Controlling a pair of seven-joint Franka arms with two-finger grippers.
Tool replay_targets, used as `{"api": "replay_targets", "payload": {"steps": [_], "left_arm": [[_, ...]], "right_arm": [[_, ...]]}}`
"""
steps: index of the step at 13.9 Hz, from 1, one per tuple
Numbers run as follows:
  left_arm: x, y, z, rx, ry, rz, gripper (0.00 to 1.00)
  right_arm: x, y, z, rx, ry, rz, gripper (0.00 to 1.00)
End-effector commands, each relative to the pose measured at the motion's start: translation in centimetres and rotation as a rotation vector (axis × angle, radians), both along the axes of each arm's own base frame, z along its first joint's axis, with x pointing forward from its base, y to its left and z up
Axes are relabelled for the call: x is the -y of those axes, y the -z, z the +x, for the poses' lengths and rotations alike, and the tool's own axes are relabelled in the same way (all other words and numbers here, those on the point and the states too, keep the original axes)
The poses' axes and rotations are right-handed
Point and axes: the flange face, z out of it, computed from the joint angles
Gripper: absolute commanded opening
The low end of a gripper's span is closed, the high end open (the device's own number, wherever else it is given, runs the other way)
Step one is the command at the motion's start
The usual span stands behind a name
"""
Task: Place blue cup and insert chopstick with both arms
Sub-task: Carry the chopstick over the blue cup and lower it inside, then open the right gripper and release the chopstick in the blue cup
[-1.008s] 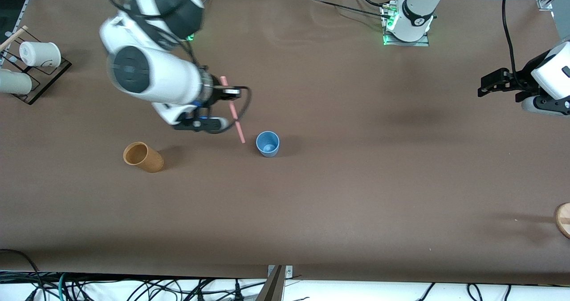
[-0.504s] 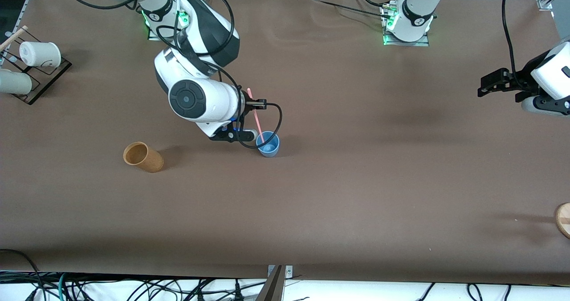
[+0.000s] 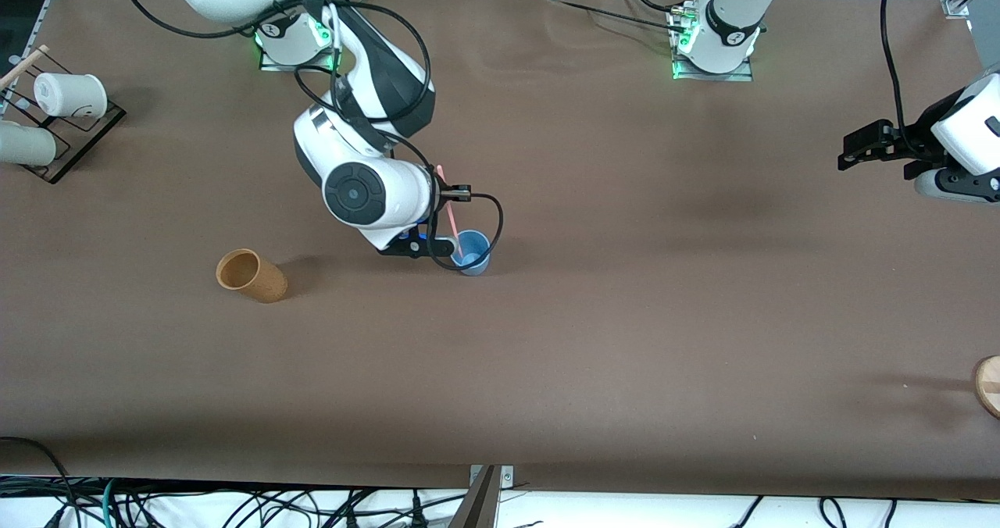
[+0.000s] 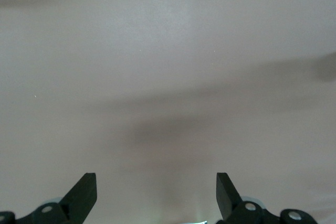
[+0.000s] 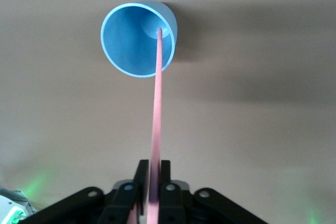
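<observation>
With the chopstick (image 5: 156,119) pinched narrowly in the right gripper (image 5: 151,182) and its tip down inside the upright blue cup (image 5: 137,38) mid-table, the release is best made gently and straight, while the left gripper (image 4: 156,195) is kept waiting wide and empty

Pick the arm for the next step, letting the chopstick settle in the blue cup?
Right. The right gripper has the chopstick between its jaws, tip already inside the blue cup. The left gripper waits open over bare table near its end, nowhere near the cup.
</observation>
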Motion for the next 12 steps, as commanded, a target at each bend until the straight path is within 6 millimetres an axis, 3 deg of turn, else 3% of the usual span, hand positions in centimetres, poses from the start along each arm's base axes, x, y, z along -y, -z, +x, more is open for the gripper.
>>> {"api": "replay_targets", "payload": {"steps": [1, 6, 8, 10, 12], "left_arm": [[-0.3, 0.0, 0.2, 0.007, 0.019, 0.007, 1.00], [-0.5, 0.1, 0.2, 0.005, 0.018, 0.017, 1.00], [-0.4, 0.1, 0.2, 0.005, 0.020, 0.020, 1.00], [-0.5, 0.2, 0.2, 0.003, 0.018, 0.020, 1.00], [-0.5, 0.1, 0.2, 0.005, 0.018, 0.020, 1.00]], "right_arm": [[-0.3, -1.0, 0.1, 0.037, -0.002, -0.009, 1.00], [1.6, -6.0, 0.9, 0.158, -0.021, -0.054, 1.00], [3.5, -8.2, 1.6, 0.200, 0.005, -0.070, 1.00], [7.3, -10.6, 3.4, 0.248, 0.058, -0.089, 1.00], [11.9, -14.3, 4.6, 0.316, 0.048, -0.100, 1.00]]}}
